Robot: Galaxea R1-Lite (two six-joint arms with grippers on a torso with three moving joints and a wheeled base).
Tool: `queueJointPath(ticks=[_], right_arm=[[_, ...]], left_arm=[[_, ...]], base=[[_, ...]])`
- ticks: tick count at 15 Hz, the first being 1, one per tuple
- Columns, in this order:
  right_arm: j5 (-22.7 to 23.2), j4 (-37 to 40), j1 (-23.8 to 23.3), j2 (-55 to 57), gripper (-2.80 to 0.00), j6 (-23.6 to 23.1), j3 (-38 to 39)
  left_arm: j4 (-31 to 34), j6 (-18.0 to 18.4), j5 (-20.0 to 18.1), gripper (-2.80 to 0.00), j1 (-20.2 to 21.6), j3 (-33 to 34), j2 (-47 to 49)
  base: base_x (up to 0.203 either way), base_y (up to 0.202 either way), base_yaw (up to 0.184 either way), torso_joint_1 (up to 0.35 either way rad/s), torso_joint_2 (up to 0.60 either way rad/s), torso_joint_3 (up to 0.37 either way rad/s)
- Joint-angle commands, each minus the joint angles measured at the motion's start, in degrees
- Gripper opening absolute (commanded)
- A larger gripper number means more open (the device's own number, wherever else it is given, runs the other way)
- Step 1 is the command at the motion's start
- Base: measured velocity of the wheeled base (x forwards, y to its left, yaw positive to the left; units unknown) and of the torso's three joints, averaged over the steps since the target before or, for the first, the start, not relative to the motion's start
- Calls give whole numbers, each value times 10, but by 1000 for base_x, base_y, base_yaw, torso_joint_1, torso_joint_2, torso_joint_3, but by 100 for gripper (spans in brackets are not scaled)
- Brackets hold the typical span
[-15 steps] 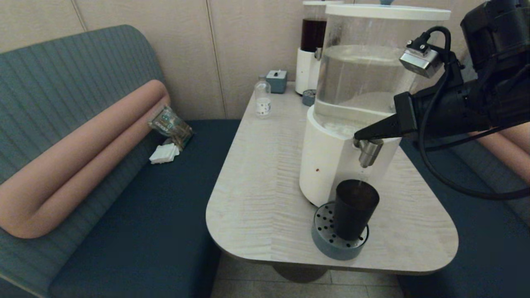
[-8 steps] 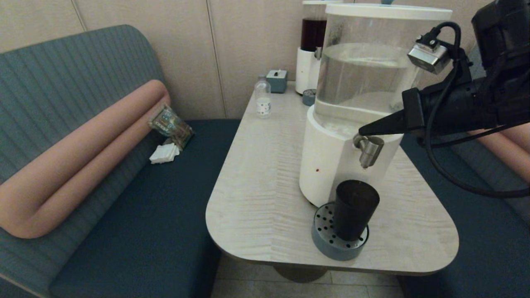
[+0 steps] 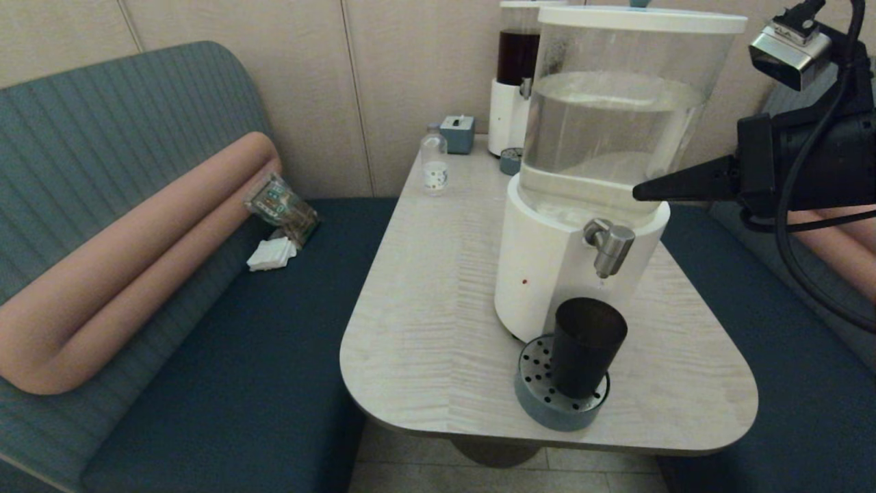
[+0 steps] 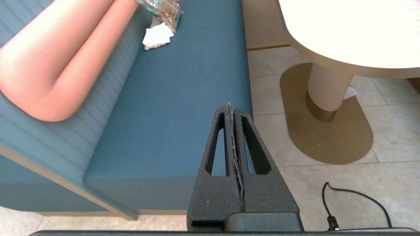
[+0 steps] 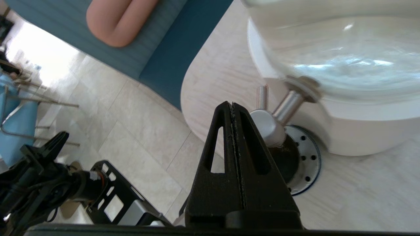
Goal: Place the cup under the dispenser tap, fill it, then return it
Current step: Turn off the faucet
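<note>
The dark tapered cup [image 3: 585, 346] stands upright on the round perforated drip tray [image 3: 534, 397], directly below the silver dispenser tap [image 3: 609, 245] of the big clear-tank, white-base dispenser [image 3: 540, 267]. My right gripper [image 3: 640, 194] is shut and empty, hanging up and to the right of the tap, clear of it. In the right wrist view the tap [image 5: 267, 126] and the cup [image 5: 287, 160] lie just beyond the shut right gripper [image 5: 231, 104]. My left gripper [image 4: 231, 105] is shut, parked low over the blue bench seat, away from the table.
A slim dark-liquid dispenser [image 3: 517, 75], a small clear bottle [image 3: 434, 161] and a little blue box [image 3: 457, 133] stand at the table's [image 3: 438, 287] far end. A snack packet [image 3: 282, 205] and white napkins [image 3: 271, 254] lie on the bench.
My right gripper has lifted off the tap's top and drawn back up and to the right. The thin stream into the cup has stopped. The cup has not moved.
</note>
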Motion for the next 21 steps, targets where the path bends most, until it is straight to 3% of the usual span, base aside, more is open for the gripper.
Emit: queueJointPath(ticks=[1,6,10,15,18,21], right_arm=[[-2,1,-3,-15,-280,1,4],[-63,1,-40,-89,-280,-12,60],[-116,0,-132,-221,-280,-59,153],[-129,2,-202,-423,-280,-95,280],[-136,19,-213,-547,-280,-109,365],[-120,100,-205,-675,-280,-143,409]], left_arm=[[0,0,0,-280,0,0,1],[0,0,0,-280,0,0,1],[0,0,0,-280,-1,0,1],[0,0,0,-280,-1,0,1],[0,0,0,-280,0,0,1],[0,0,0,-280,0,0,1]], base=[[0,0,0,0,0,0],[0,0,0,0,0,0],[0,0,0,0,0,0],[0,0,0,0,0,0],[0,0,0,0,0,0],[0,0,0,0,0,0]])
